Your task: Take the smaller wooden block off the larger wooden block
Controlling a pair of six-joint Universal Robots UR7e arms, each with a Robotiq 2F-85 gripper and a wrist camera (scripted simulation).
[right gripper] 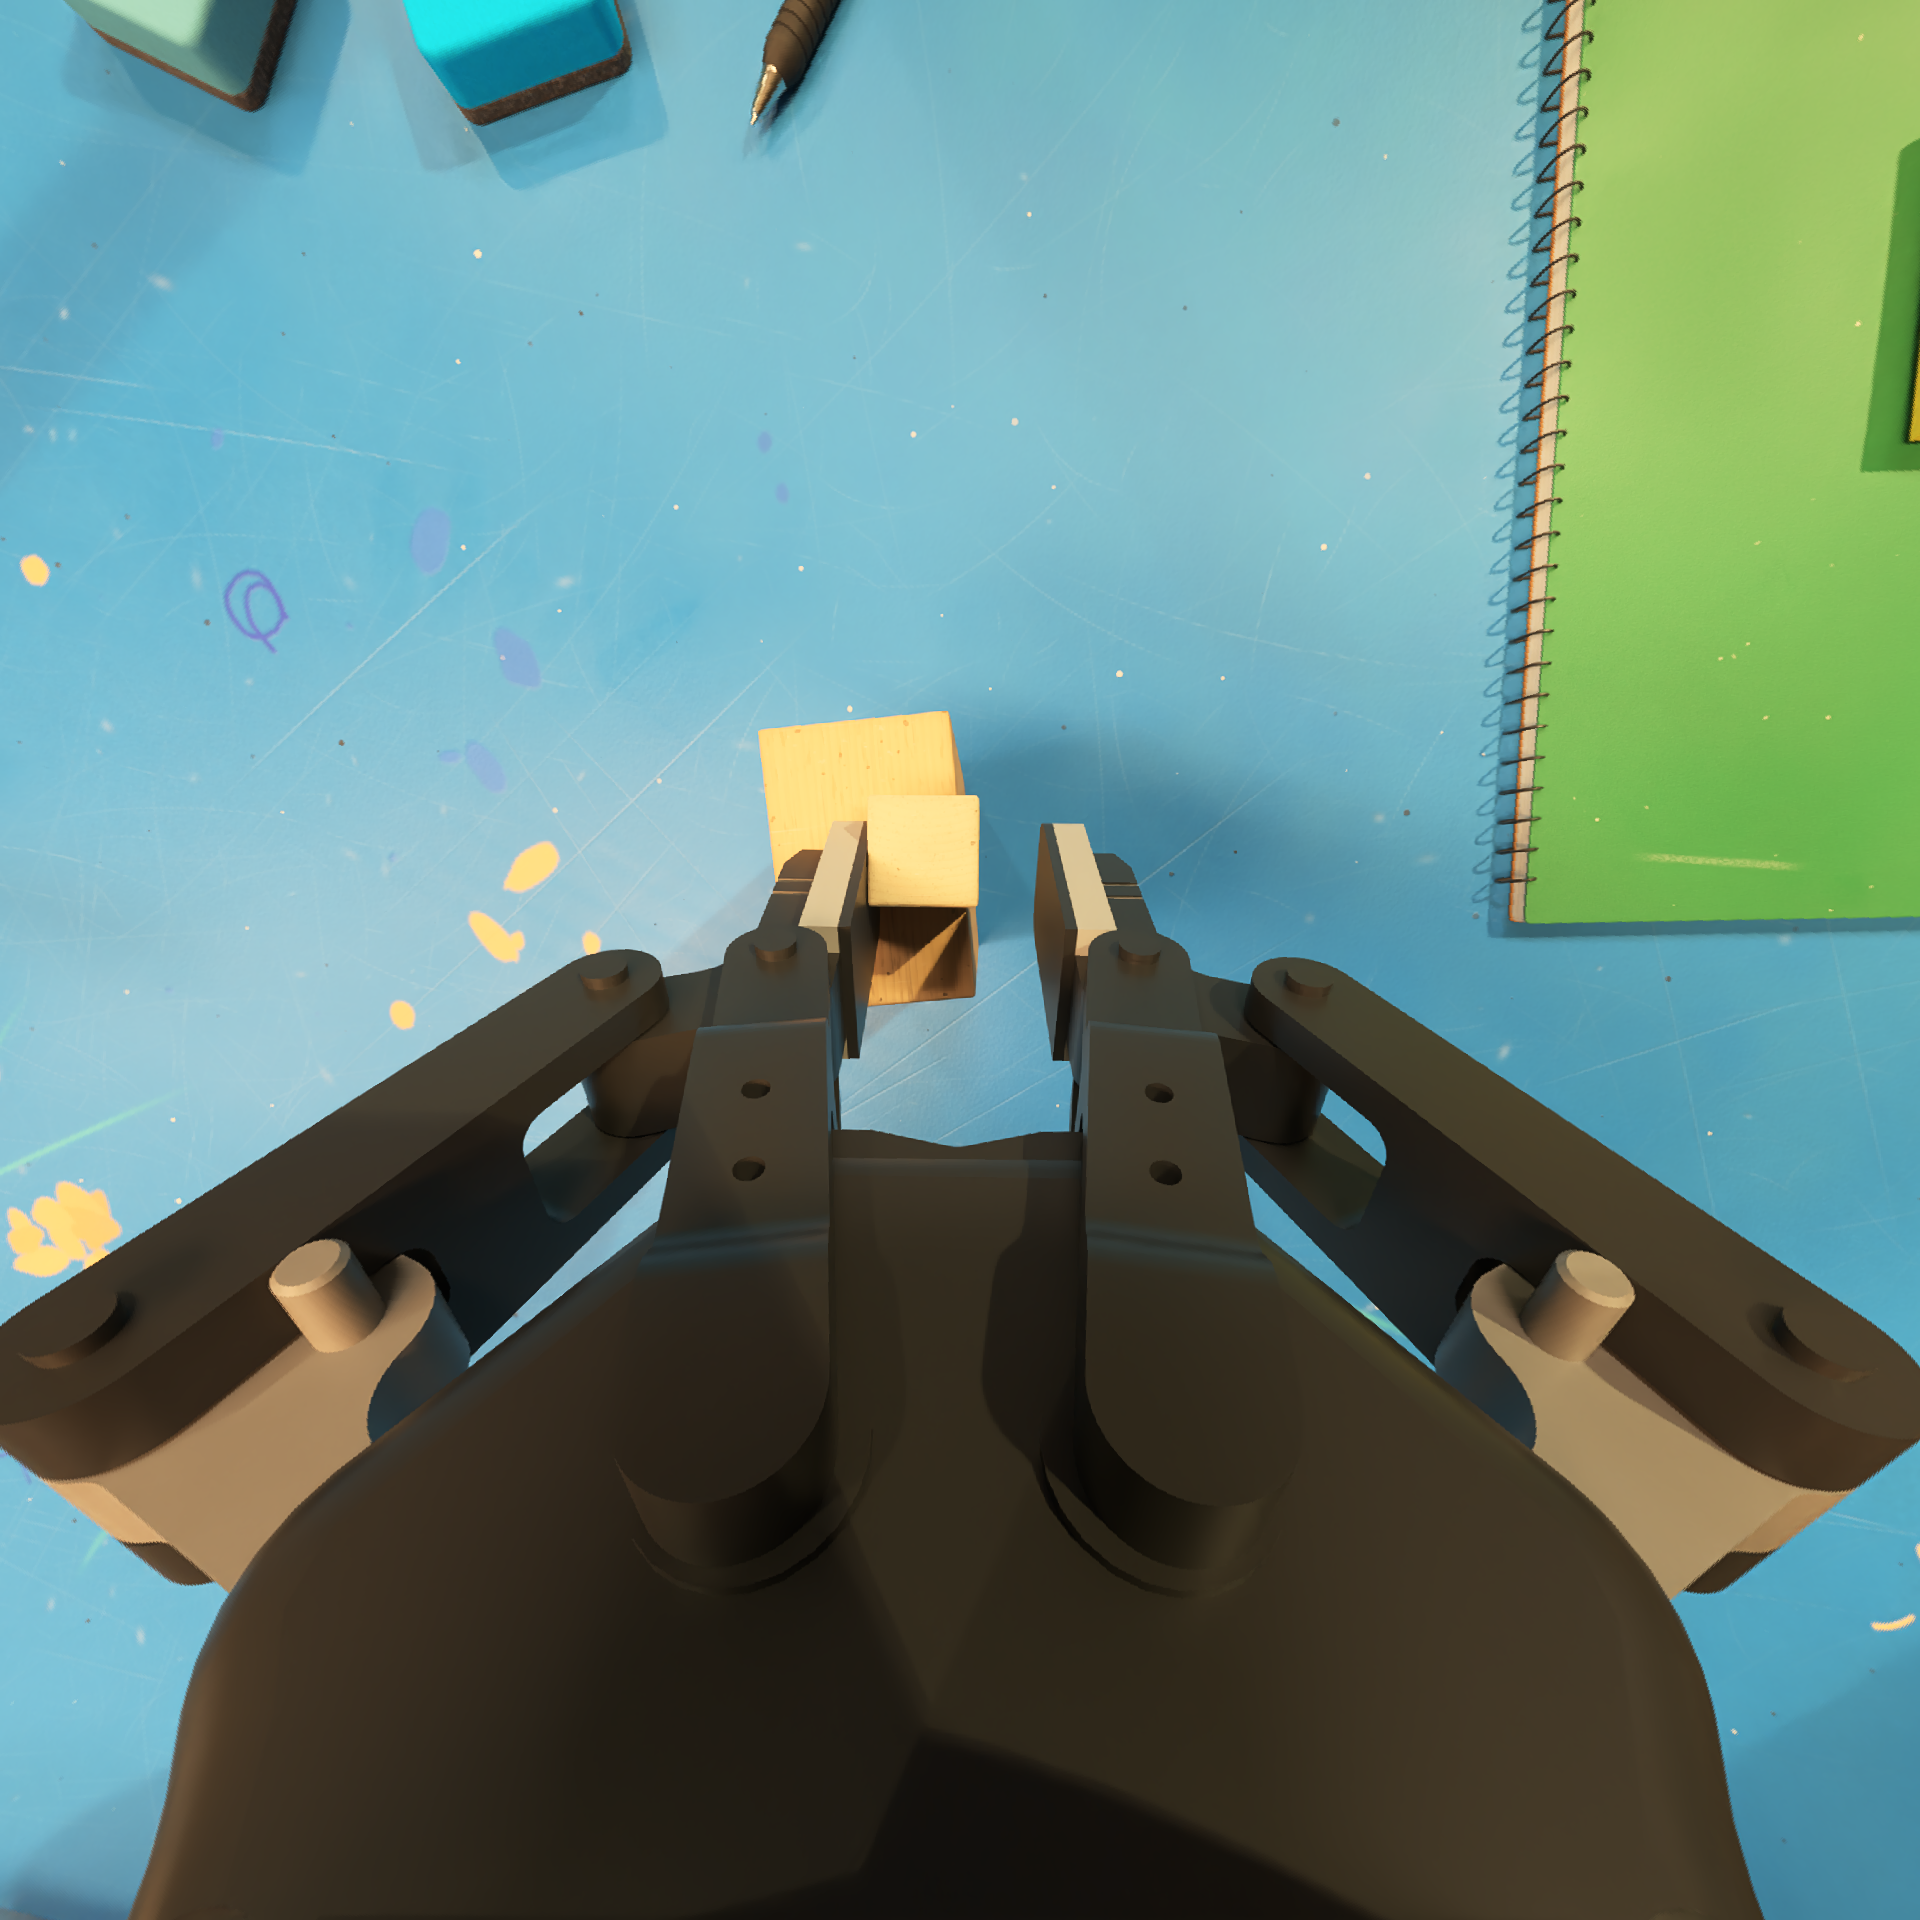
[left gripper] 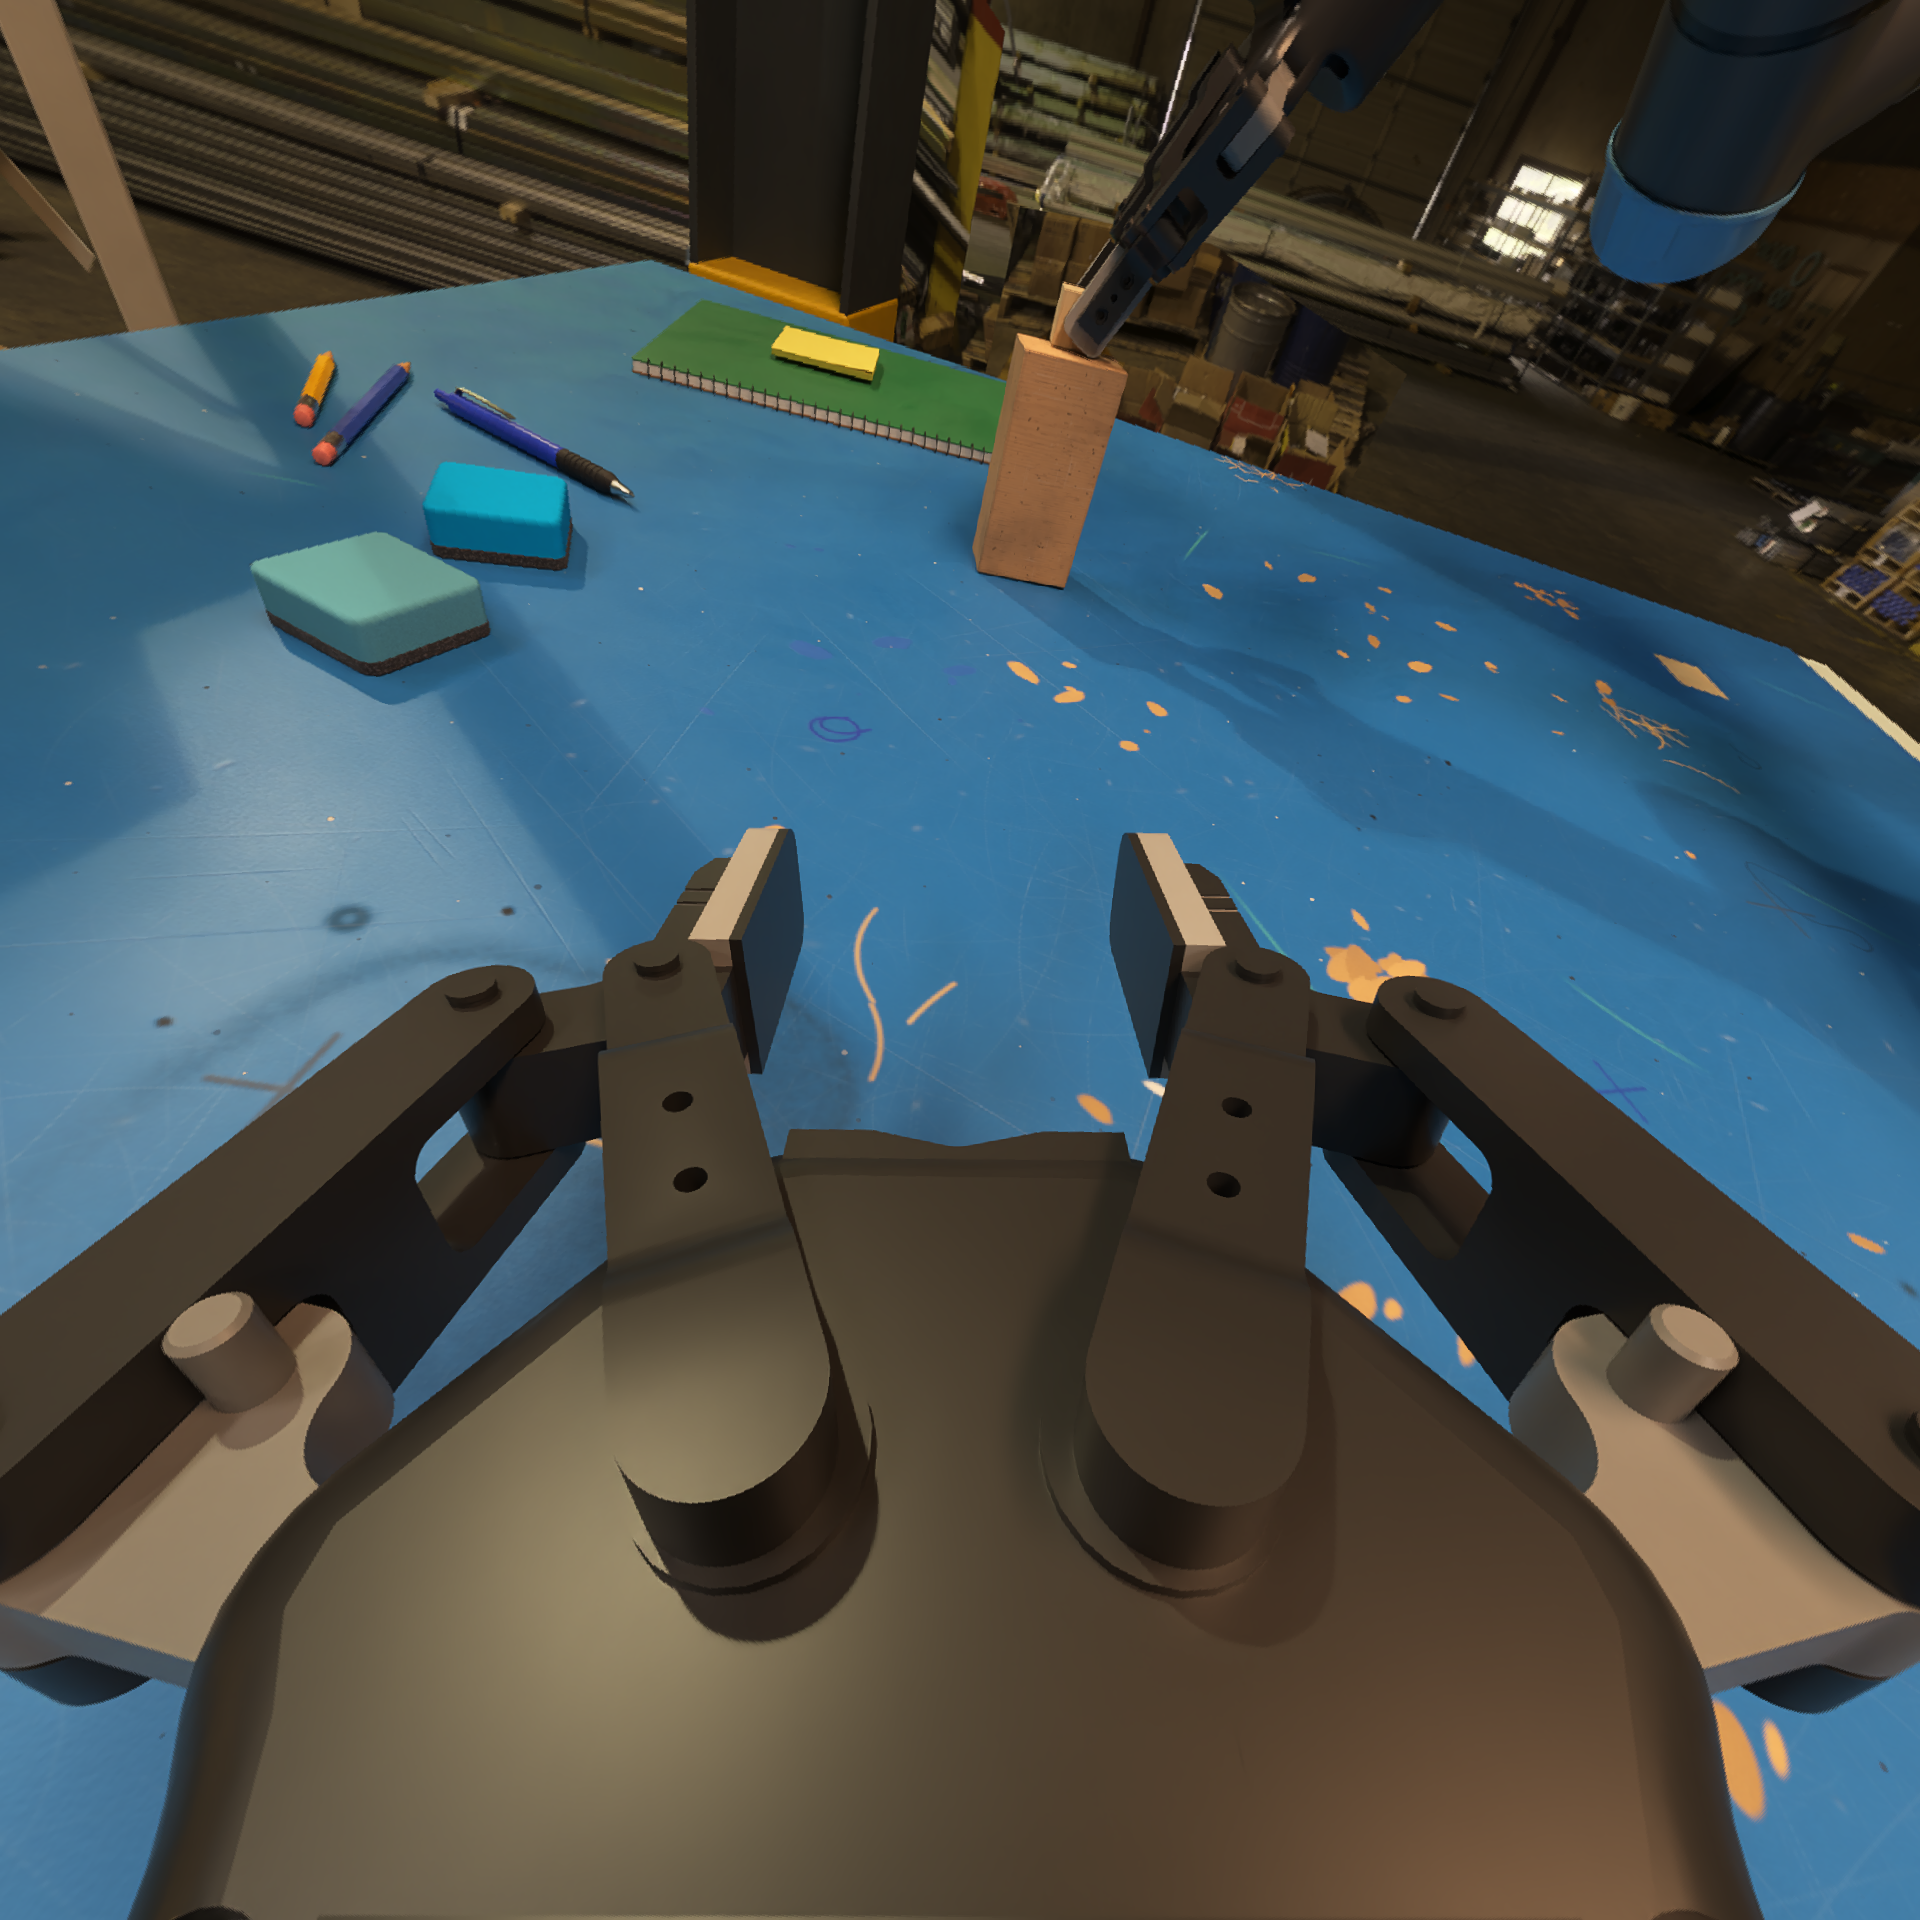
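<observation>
Two end effectors show, and only one is at work. The right end effector (right gripper: 951,883) points down over the stack with its jaws standing wide: its left finger (right gripper: 831,883) is at or against the left face of the smaller wooden block (right gripper: 923,847), while the right finger (right gripper: 1075,883) stands clearly apart from the block's other side, so nothing is gripped yet. The small cube sits on the top end of the larger wooden block (right gripper: 847,769), off toward one corner and not centred; the tall block stands upright on the blue worktop (right gripper: 623,416). From the left wrist view the same end effector (left gripper: 1101,312) is seen far off at the top of the tall block (left gripper: 1049,468), with the cube (left gripper: 1068,309) half hidden behind its finger. The left end effector (left gripper: 956,935) hangs near over bare worktop (left gripper: 727,675), jaws wide and holding nothing, well apart from the stack. I judge the step in hand to be the alignment just ahead of the grasp. The next move calls for shifting slightly left to centre the cube between the pads, then closing gently and lifting straight up; a sideways push from the touching finger could slide the cube off or tip the tall block. Farther out lie a green spiral notebook (right gripper: 1745,468), two sponge erasers (left gripper: 499,514) and a pen (left gripper: 530,442).
</observation>
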